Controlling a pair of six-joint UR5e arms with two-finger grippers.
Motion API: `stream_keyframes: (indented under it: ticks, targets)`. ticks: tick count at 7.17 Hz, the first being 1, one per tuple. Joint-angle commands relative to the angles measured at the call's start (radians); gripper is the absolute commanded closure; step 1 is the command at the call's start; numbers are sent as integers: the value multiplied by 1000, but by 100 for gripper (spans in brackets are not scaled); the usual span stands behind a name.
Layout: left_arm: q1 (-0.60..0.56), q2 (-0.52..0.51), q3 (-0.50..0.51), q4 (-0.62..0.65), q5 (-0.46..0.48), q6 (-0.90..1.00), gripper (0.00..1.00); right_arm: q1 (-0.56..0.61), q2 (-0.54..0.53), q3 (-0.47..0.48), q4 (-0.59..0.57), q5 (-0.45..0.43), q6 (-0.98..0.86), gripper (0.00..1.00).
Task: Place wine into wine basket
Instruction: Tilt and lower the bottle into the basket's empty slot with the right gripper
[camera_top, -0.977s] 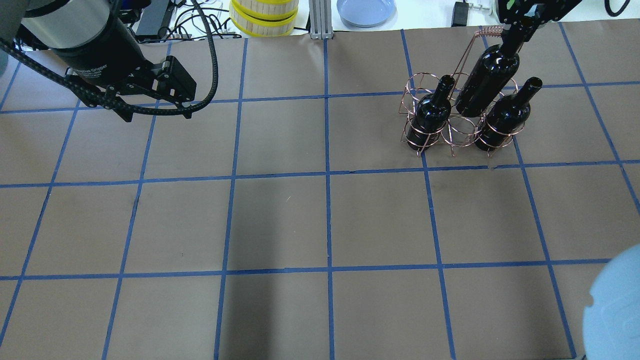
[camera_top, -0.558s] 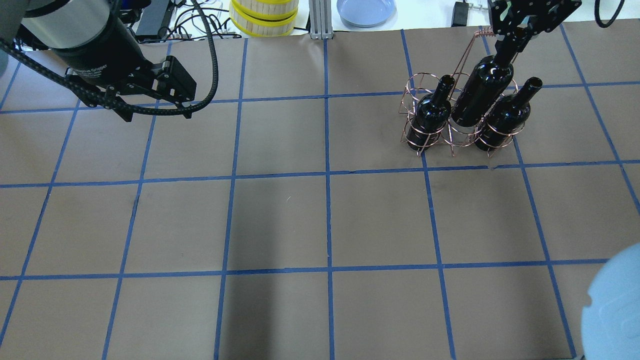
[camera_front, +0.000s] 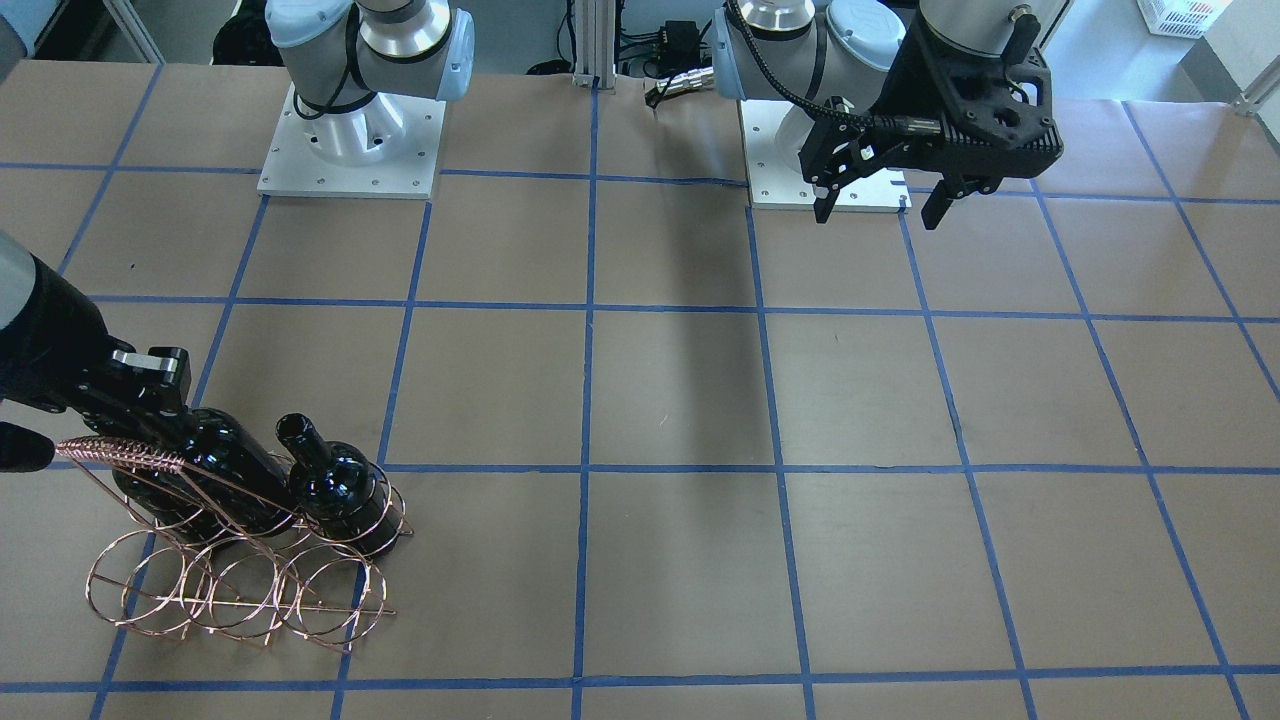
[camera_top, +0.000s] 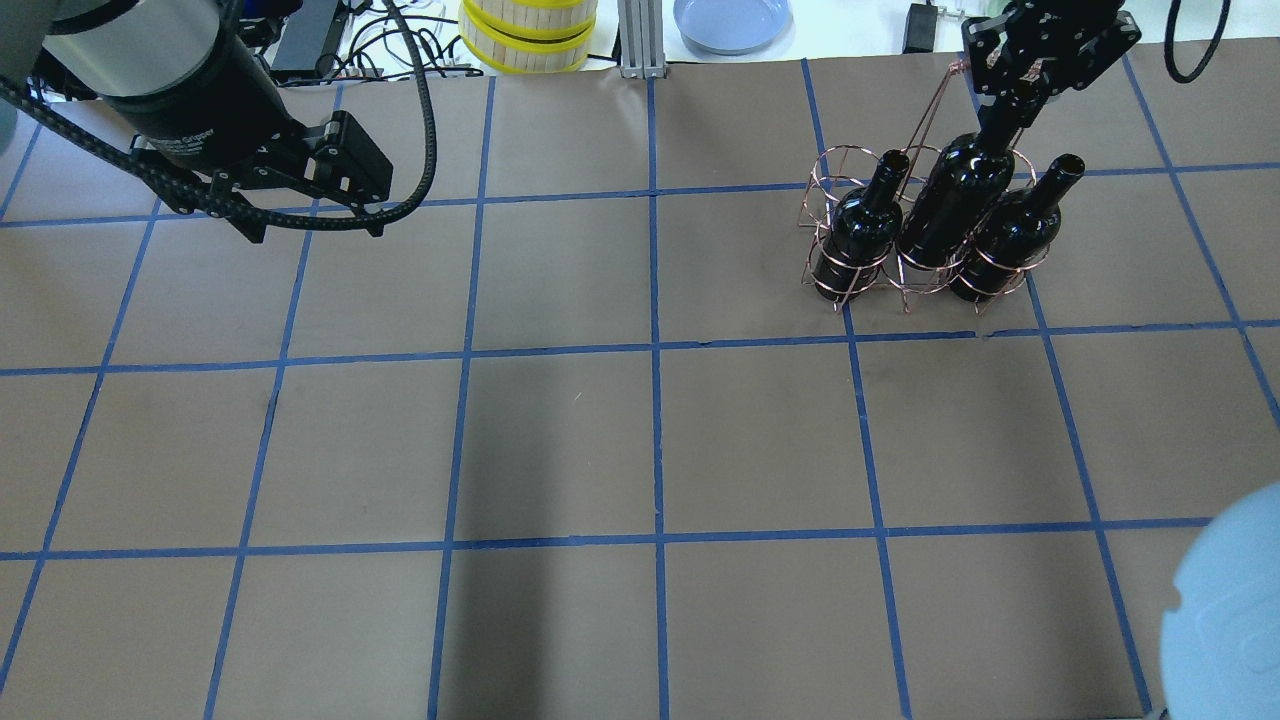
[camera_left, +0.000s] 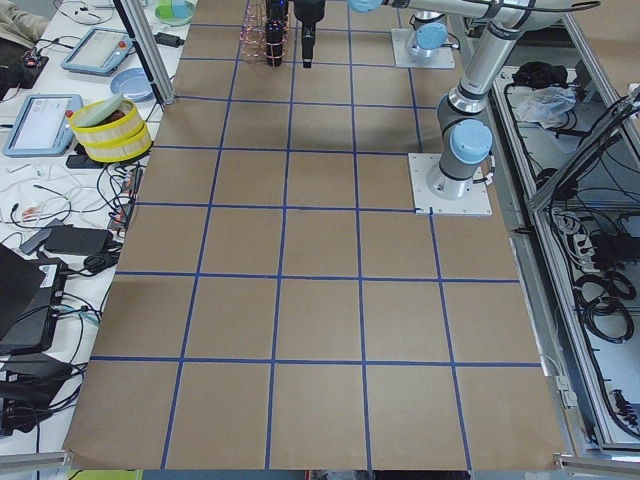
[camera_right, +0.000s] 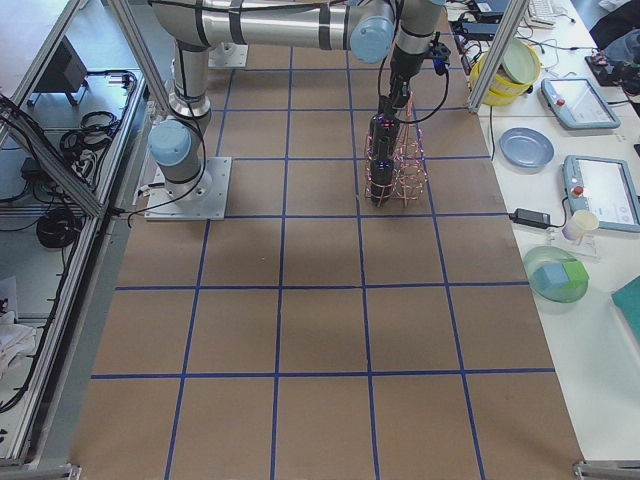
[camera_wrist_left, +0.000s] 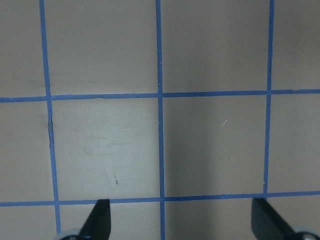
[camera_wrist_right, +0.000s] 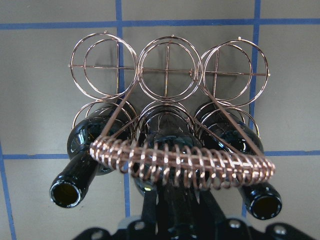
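Note:
The copper wire wine basket (camera_front: 235, 602) stands at the table's far right in the overhead view (camera_top: 905, 290). My right gripper (camera_top: 1012, 92) is shut on the neck of the middle wine bottle (camera_top: 950, 205), which stands tilted in the basket's middle ring. Two more dark bottles sit in the rings on either side, one on the left (camera_top: 860, 232) and one on the right (camera_top: 1008, 235). In the right wrist view the coiled handle bar (camera_wrist_right: 182, 162) crosses above the held bottle. My left gripper (camera_top: 315, 232) is open and empty above the table's far left; its fingertips (camera_wrist_left: 100, 220) show wide apart.
A yellow-banded round container (camera_top: 528, 35), a blue plate (camera_top: 732, 20) and a metal post (camera_top: 640, 40) sit beyond the far table edge. My right arm's pale blue joint (camera_top: 1230, 610) fills the overhead view's bottom right corner.
My right gripper has come down and lowered the middle bottle deeper into the basket's middle ring. The left arm has not moved.

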Motion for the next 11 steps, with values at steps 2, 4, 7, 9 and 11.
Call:
stream_keyframes:
  ticks: [2,4,7,9,11]
  targets:
    - [0,0,0,1,0,0,0,0,12,69,-77,-1,0,92]
    - [0,0,0,1,0,0,0,0,12,86,-92,-9,-5,92]
    - [0,0,0,-1,0,0,0,0,13,97,-127,-7,-3,13]
    - [0,0,0,-1,0,0,0,0,-2,94,-127,-16,0,0]
    - [0,0,0,-1,0,0,0,0,-80,94,-112,-16,0,0]
